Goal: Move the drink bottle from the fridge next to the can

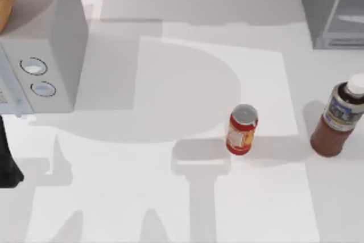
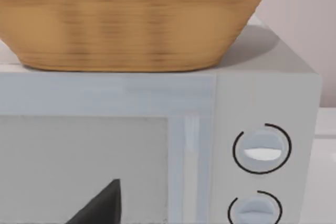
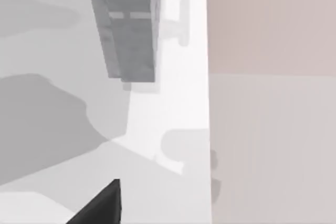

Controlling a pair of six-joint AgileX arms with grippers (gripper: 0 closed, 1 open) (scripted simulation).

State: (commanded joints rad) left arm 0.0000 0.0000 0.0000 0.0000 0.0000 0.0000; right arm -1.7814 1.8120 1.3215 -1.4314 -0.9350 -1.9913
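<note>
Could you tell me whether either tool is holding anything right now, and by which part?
Nothing is held: the drink bottle and the can stand free on the table.

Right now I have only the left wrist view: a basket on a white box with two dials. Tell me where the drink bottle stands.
Observer: In the top view the drink bottle stands upright on the table at its right side, outside the fridge.
Operator: Give me the can.
Observer: The can stands upright to the left of the drink bottle, apart from it, with bare table between them.
Operator: Place the fridge.
Observer: It sits at the table's far right corner, beyond the drink bottle. The left arm is at the table's left edge, far from both.
</note>
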